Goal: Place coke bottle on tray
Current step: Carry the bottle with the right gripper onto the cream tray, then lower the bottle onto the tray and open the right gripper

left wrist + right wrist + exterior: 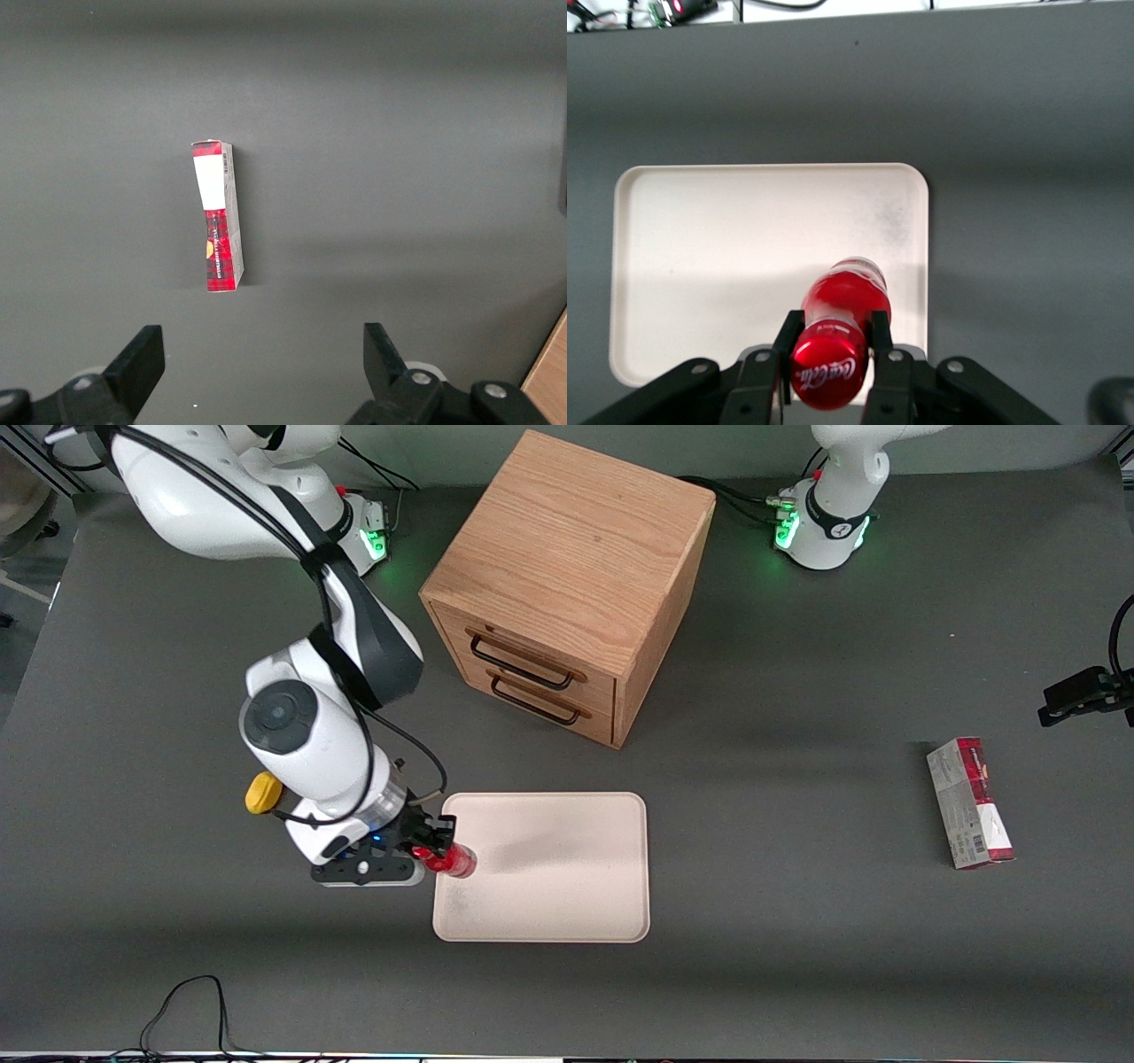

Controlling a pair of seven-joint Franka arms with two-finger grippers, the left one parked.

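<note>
My gripper (431, 844) is shut on the coke bottle (454, 860), a tiny bright red bottle with a red cap. It holds the bottle over the rim of the tray (567, 903) at the tray's edge toward the working arm's end of the table. In the right wrist view the bottle (837, 336) sits between my fingers (788, 341) with its cap toward the camera, and the pale cream tray (726, 239) lies below it. I cannot tell whether the bottle touches the tray.
A wooden drawer cabinet (567, 584) stands farther from the front camera than the tray. A yellow lump (262, 793) is fixed to my arm. A red-and-grey carton (970, 802) lies toward the parked arm's end and also shows in the left wrist view (219, 217).
</note>
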